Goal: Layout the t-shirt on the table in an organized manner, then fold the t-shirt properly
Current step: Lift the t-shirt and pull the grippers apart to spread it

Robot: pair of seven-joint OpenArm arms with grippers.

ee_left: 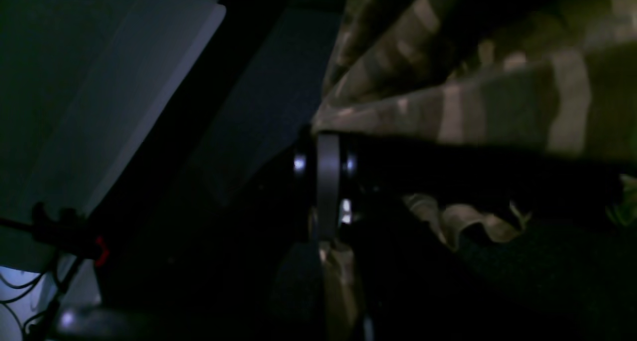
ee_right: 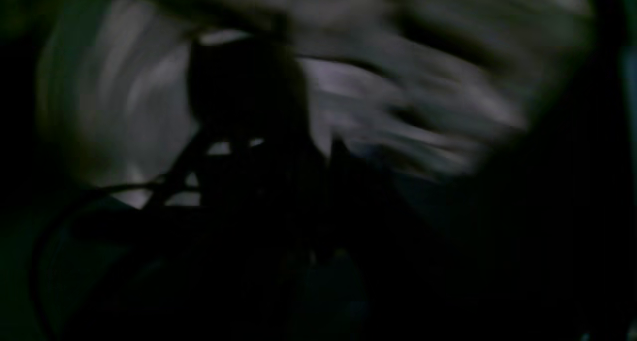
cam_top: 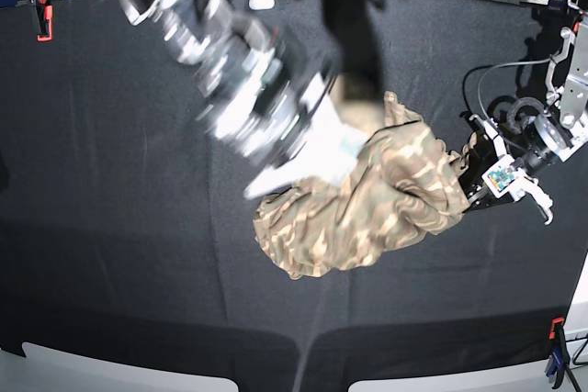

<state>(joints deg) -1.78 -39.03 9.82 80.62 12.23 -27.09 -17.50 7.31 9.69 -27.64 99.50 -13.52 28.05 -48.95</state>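
Two arms reach over the table (cam_top: 110, 227), a wide surface draped in black cloth. The shirt (cam_top: 367, 208) lies in a crumpled heap a little right of the centre in the base view, camouflage streaks of tan and olive-brown showing on its bunched folds.

The left gripper (cam_top: 470, 179) sits at the shirt's right edge in the base view, raised above the table and touching the fabric. In the left wrist view its jaws are pressed together on a fold of the shirt (ee_left: 448, 107): cloth bunches above the dark finger and a strip of it hangs below the tip. Another ruffle of fabric lies on the black cloth beyond.

The right arm comes in from the upper left of the base view, heavily blurred. Its white gripper (cam_top: 308, 158) is at the shirt's upper left edge, over or against the fabric; the blur hides whether it touches. The right wrist view is dark and smeared, showing only pale streaks and dark shapes, so the frames alone do not show the jaws; they are drawn together, and I cannot tell whether any cloth is caught between them.

A red clamp (cam_top: 41, 23) stands at the table's far left edge, and another clamp (cam_top: 554, 355) at the near right corner.
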